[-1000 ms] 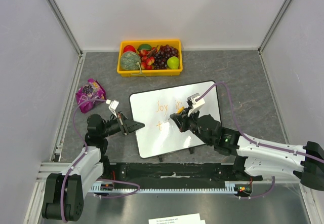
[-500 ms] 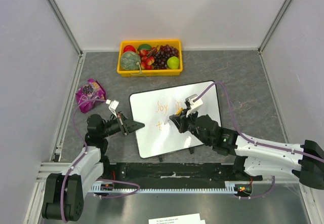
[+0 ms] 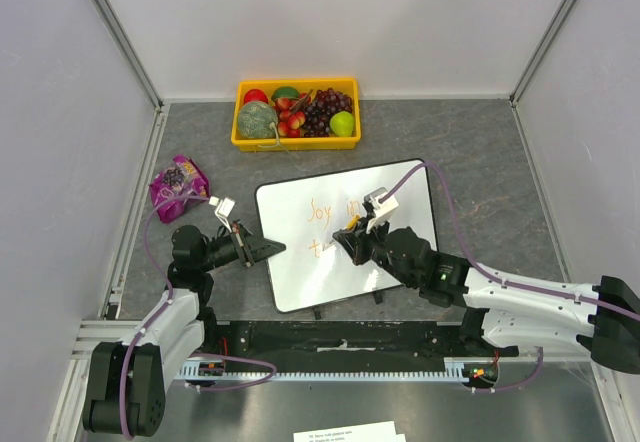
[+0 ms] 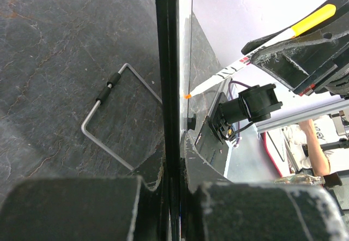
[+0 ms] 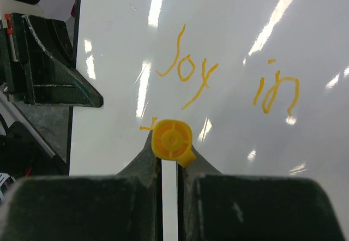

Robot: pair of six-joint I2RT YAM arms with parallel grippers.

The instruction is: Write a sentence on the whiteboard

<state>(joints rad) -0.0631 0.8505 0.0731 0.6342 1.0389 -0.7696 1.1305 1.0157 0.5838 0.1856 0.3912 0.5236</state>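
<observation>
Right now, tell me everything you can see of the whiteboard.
The whiteboard is a glossy white rectangle with rounded corners and a thin black frame, set skewed on the grey table in front of both arms. Orange lettering reads "Joy in", with a stroke begun below. The left tool is shut on its left edge; a marker in the right tool meets its surface.

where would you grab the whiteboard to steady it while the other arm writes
Probably its left edge, coming in sideways from the left: the whiteboard is thin, with a wire stand beneath, so jaws fit over and under the frame, clear of the lettering. The left gripper grips there.
</observation>
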